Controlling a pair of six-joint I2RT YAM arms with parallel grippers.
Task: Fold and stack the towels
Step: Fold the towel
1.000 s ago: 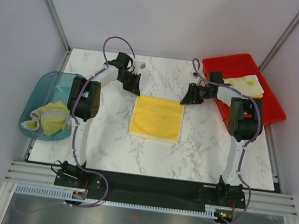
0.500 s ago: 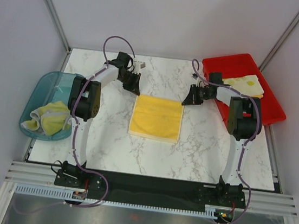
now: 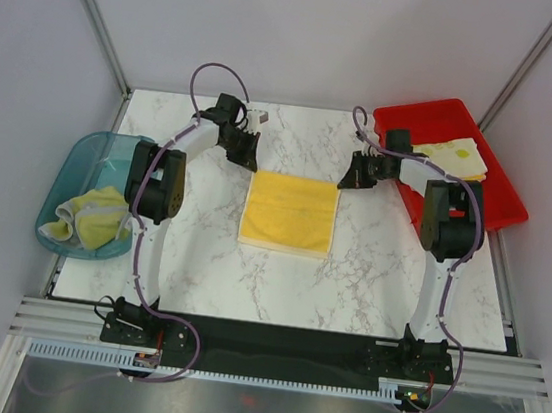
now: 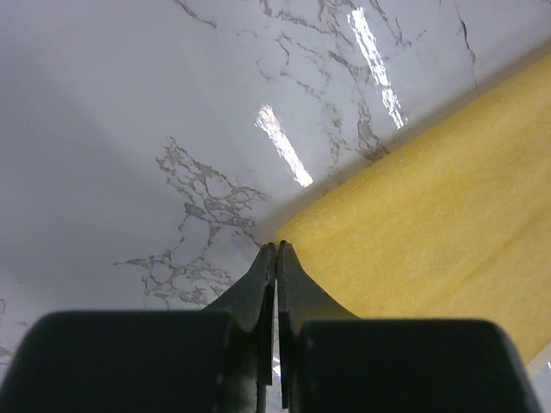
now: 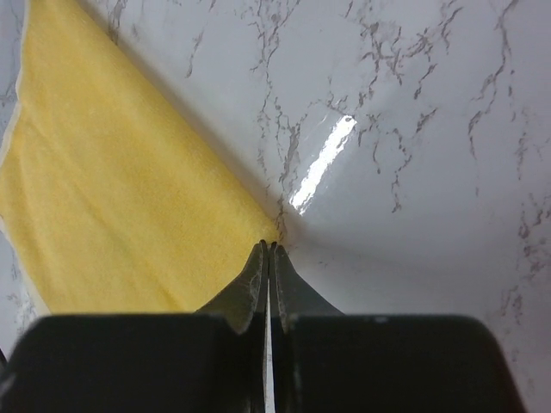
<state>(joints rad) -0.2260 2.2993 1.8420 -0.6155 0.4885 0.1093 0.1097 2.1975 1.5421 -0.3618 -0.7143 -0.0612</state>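
A yellow towel [image 3: 289,212] lies spread flat and roughly square on the white marble-patterned tabletop [image 3: 198,268], midway between the two arms. The left arm [image 3: 188,140] reaches in to its far left corner. In the left wrist view the left jaws are pressed together, with only a hairline slit between them and the point of that corner caught at their tips. The right arm [image 3: 411,173] reaches in to the far right corner. In the right wrist view the right jaws are likewise closed tight, nipping the very tip of the cloth, and a shadow runs under the towel's far edge beside them.

A red tray [image 3: 438,118] sits at the far right of the tabletop and holds a folded white towel with yellow-green print [image 3: 453,156] that lies flat against its right side. The print is too small to make out as any word or mark. At the left edge, a translucent teal tub [image 3: 87,148] holds crumpled towels [image 3: 93,219], pale yellow and whitish, bunched at its near end. No lettering can be read on the tray, the tub or the arms
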